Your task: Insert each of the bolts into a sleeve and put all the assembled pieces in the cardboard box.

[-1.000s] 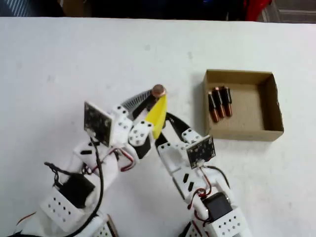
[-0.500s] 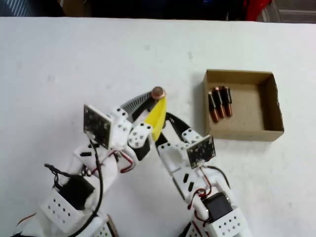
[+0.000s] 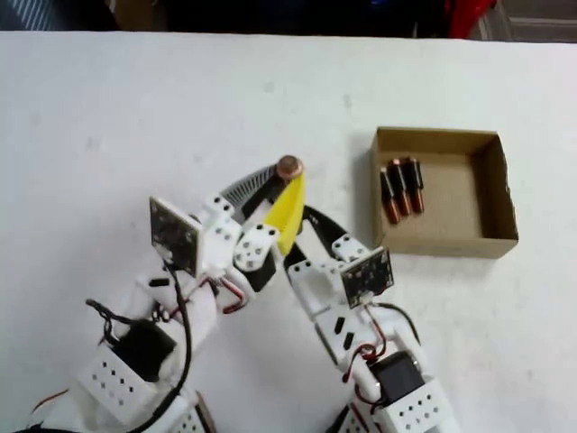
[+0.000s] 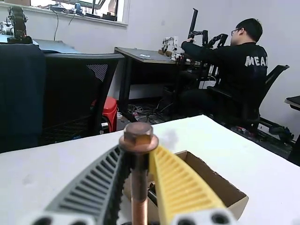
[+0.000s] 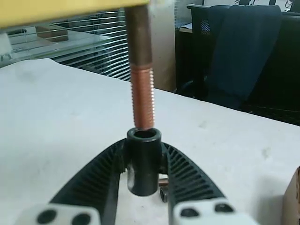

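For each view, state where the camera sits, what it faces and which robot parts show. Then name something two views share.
High: above the table, facing down; left arm, right arm, box.
Left wrist: on the left arm, facing along the left gripper, shut on the bolt.
Right wrist: on the right arm, facing along the right gripper, shut on the sleeve.
Shared: both wrist views show the bolt.

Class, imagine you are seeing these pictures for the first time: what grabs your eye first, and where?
A copper bolt, upright in the left gripper, hangs with its threaded tip at the mouth of a black sleeve held by the right gripper. Beside them, a cardboard box holds three finished pieces.
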